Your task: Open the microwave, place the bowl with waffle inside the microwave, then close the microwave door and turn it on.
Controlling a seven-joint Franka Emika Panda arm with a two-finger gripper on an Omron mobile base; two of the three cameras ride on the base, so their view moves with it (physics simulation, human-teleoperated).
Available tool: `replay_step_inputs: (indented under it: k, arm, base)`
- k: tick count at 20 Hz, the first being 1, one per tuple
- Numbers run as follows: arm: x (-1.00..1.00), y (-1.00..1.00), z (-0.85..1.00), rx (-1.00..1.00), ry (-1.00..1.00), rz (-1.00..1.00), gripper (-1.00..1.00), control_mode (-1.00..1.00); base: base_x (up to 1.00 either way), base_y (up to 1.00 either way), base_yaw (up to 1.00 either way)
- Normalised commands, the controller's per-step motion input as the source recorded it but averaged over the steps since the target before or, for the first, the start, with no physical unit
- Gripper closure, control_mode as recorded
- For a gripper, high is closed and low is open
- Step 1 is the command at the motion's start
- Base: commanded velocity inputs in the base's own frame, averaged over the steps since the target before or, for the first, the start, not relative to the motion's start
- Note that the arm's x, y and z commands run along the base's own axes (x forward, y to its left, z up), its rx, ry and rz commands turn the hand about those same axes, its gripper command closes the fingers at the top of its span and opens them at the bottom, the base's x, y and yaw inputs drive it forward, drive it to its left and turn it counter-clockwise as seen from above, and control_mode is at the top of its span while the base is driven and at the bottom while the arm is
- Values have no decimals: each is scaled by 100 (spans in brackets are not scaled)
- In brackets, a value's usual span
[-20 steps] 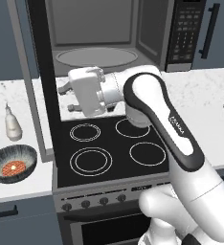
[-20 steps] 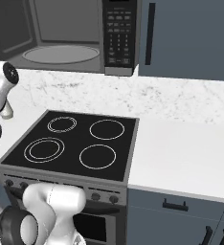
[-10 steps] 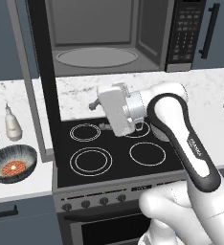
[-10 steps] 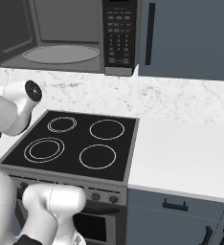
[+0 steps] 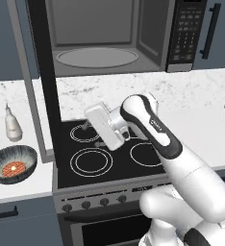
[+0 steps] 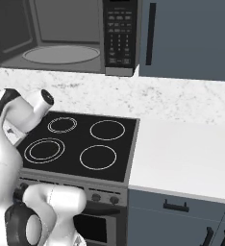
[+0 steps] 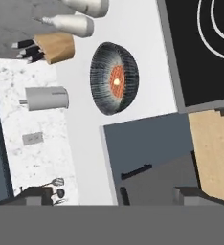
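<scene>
Fingertips [image 7: 39, 195] of the gripper [image 7: 114, 196] rise dark at the bottom of the hand view, set wide apart with nothing between them. In the left base view the gripper [image 5: 93, 126] hangs above the left rings of the black stove [image 5: 105, 158], turned toward the counter on the left. On that white counter [image 5: 18, 185], just left of the stove's front corner, sits the bowl [image 5: 11, 165] with the orange-red waffle [image 5: 13, 169] lying in its middle; the hand view looks down on the bowl [image 7: 114, 79] well clear of the fingers. Behind the bowl stand pale bottles [image 5: 11, 123]. Farther back, the microwave [image 5: 114, 38] gapes above the stove, its grey inside and round glass turntable [image 5: 96, 57] bare. The microwave door [image 5: 40, 77] is swung out to the left, edge-on, its lower end near the bowl.
</scene>
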Motion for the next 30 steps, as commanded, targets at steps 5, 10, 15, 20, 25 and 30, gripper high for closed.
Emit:
replay_step_inputs:
  k: [5, 10, 15, 20, 25, 30]
  arm:
    - [74, 74, -73, -1, 11, 8, -100, -100]
    - [28, 79, -41, -4, 0, 5, -100, -100]
    - [2, 23, -7, -7, 0, 3, -100, -100]
    - [0, 27, -3, -6, -4, 1, -100, -100]
    - [0, 28, -8, -18, -32, 9, -100, -100]
    - [0, 12, -6, -15, -35, 3, -100, -100]
  base:
    - [0, 0, 0]
    - [0, 0, 0]
    - [0, 0, 0]
    - [0, 0, 0]
    - [0, 0, 0]
    - [0, 0, 0]
